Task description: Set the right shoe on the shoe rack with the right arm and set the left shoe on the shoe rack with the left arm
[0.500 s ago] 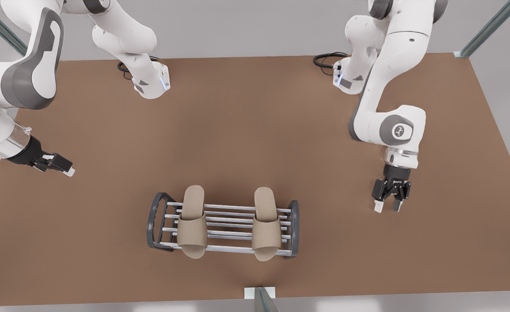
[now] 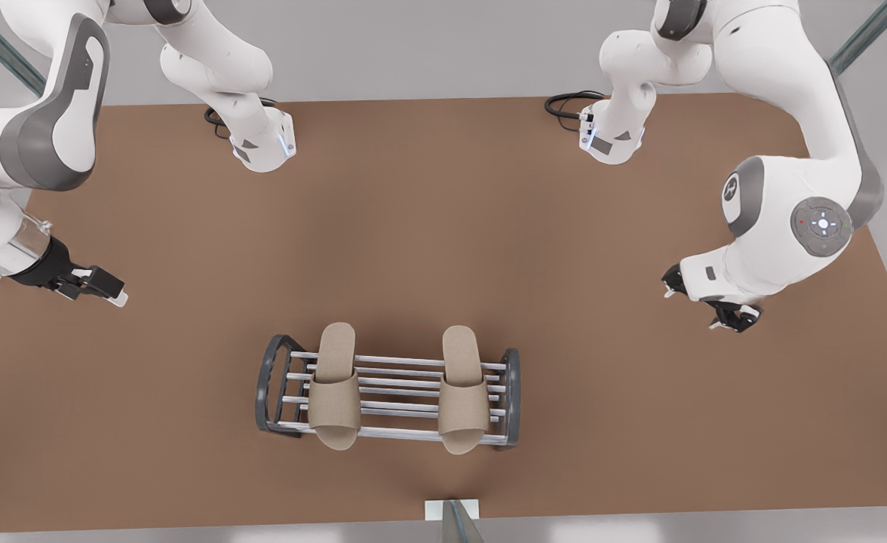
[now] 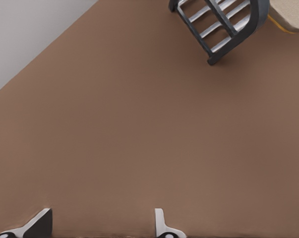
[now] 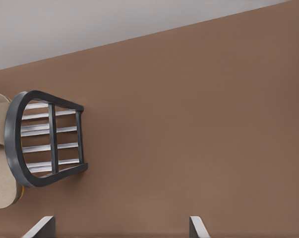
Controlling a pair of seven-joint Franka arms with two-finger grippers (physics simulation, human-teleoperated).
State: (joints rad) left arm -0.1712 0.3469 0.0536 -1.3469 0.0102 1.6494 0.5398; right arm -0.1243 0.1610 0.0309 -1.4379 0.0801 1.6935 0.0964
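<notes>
The shoe rack (image 2: 398,360) stands near the table's front edge, with dark end frames and silver bars. Both beige slippers lie across its bars: the left shoe (image 2: 335,400) on the front view's left half, the right shoe (image 2: 462,403) on the other half. My left gripper (image 2: 108,290) hovers open and empty, far off toward the front view's left. Its wrist view shows the gripper (image 3: 99,223), a rack end (image 3: 238,29) and a slipper edge (image 3: 290,15). My right gripper (image 2: 692,309) hangs tilted, open and empty, well off to the front view's right. The right wrist view shows it (image 4: 118,227) wide open, facing the other rack end (image 4: 18,144) and a slipper (image 4: 1,188).
The brown table (image 2: 443,226) spreads bare around the rack. Both arm bases (image 2: 262,143) (image 2: 609,136) with black cables stand along the far edge. A small grey post (image 2: 451,513) sits at the near edge, just in front of the rack.
The right arm has swung outward and up, and its gripper has turned from pointing straight down to a sideways tilt. The left gripper has barely shifted. Rack and slippers are unmoved.
</notes>
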